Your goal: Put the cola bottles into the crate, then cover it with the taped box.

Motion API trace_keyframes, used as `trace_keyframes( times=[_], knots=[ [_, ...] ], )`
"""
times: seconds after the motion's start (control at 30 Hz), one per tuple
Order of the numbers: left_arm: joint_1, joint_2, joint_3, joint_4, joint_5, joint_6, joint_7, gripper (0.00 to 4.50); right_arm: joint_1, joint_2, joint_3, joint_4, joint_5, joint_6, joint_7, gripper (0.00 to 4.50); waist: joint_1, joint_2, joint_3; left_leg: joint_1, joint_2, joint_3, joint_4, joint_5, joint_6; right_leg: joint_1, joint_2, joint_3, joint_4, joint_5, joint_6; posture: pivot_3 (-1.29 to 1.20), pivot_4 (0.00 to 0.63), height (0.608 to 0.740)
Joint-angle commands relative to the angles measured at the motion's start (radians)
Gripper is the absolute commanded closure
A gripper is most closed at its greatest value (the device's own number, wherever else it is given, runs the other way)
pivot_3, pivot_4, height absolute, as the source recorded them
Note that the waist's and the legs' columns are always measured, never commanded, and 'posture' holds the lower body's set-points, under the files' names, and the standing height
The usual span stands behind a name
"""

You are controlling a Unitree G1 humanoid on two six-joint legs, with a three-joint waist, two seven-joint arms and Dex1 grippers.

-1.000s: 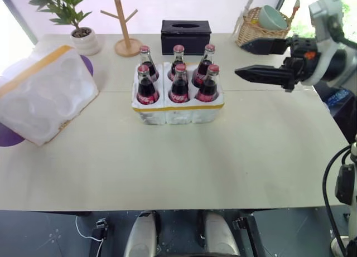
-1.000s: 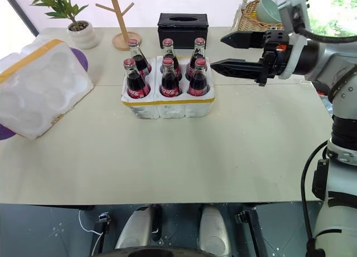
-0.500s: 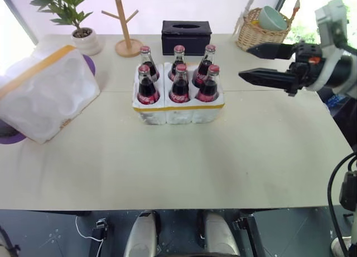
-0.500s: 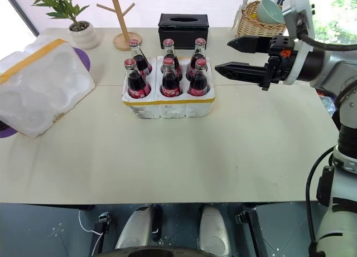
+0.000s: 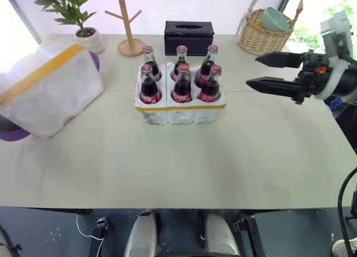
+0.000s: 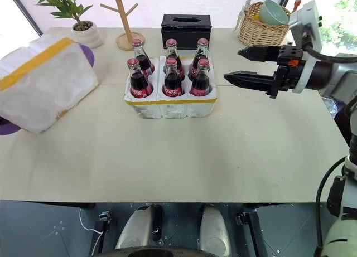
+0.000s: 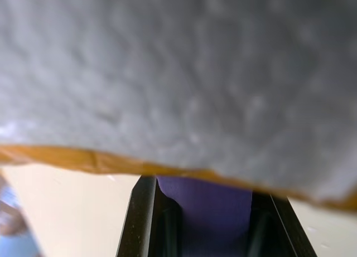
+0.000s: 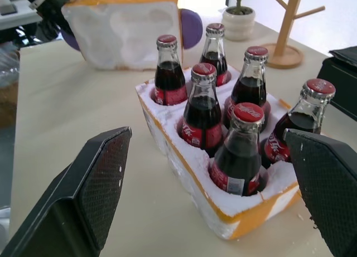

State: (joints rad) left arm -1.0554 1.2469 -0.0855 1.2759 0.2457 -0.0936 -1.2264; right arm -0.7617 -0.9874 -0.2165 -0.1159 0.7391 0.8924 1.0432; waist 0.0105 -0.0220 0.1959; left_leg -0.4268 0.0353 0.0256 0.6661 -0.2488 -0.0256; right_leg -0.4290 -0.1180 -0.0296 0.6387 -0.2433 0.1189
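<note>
With six red-capped cola bottles (image 5: 181, 78) seated in the white styrofoam crate (image 5: 180, 107), the left gripper (image 7: 203, 223) has just clamped the yellow-taped styrofoam box (image 5: 47, 90) at table's left, tilting it up for covering, while the right gripper (image 5: 266, 71) hangs wide, empty.

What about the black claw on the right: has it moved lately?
Yes. The right gripper has drawn back to the right, away from the crate.
</note>
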Motion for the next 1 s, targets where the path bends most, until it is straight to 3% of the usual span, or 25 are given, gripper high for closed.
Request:
trace_keyframes(
  times=[0.03,0.13,0.23,0.4,0.7,1.0],
  knots=[
    [-0.032,0.027,0.064,-0.126,-0.052,-0.150,0.085,4.11,0.002,-0.015,-0.032,-0.016,-0.008,-0.022,-0.018,0.00,0.002,0.000,0.000,0.000,0.000,0.000,0.000,0.000,0.000,0.000,0.000,0.000,0.000,0.000,0.000,0.00,0.150,0.736],
    [-0.018,0.000,0.123,-0.257,-0.123,-0.180,0.106,4.11,0.021,-0.010,-0.042,-0.028,-0.004,-0.025,-0.027,0.00,0.001,0.000,0.000,-0.001,0.000,0.000,0.000,0.000,0.000,0.000,0.000,0.000,0.000,0.000,0.000,0.00,0.150,0.736],
    [0.031,-0.064,0.164,-0.511,-0.169,-0.210,0.191,4.11,0.035,0.007,-0.049,-0.040,0.004,-0.024,-0.052,0.00,0.002,0.000,0.000,-0.001,0.000,0.000,0.000,0.000,0.000,0.000,0.000,0.000,0.000,0.000,0.000,0.00,0.150,0.736],
    [0.037,-0.201,0.145,-0.818,-0.123,-0.151,0.357,4.11,0.058,0.019,-0.061,-0.053,0.009,-0.018,-0.083,0.00,0.001,0.000,0.000,-0.001,0.000,0.000,0.001,0.000,0.000,0.001,0.000,0.000,0.000,0.000,0.000,0.00,0.150,0.736],
    [0.048,-0.316,-0.063,-1.007,0.273,-0.247,0.638,4.11,0.158,0.017,-0.161,-0.111,0.050,0.010,-0.148,0.00,-0.002,0.000,0.000,0.000,-0.001,0.000,0.001,0.000,0.000,0.001,0.000,0.000,0.004,0.000,0.000,0.00,0.150,0.736],
    [0.150,-0.319,-0.124,-1.145,0.490,-0.151,0.672,4.11,0.253,0.029,-0.236,-0.158,0.090,0.009,-0.195,0.00,0.001,0.000,0.000,0.000,-0.001,0.000,0.001,0.000,0.000,0.001,0.000,0.001,0.004,0.000,0.000,0.00,0.150,0.736]
  ],
)
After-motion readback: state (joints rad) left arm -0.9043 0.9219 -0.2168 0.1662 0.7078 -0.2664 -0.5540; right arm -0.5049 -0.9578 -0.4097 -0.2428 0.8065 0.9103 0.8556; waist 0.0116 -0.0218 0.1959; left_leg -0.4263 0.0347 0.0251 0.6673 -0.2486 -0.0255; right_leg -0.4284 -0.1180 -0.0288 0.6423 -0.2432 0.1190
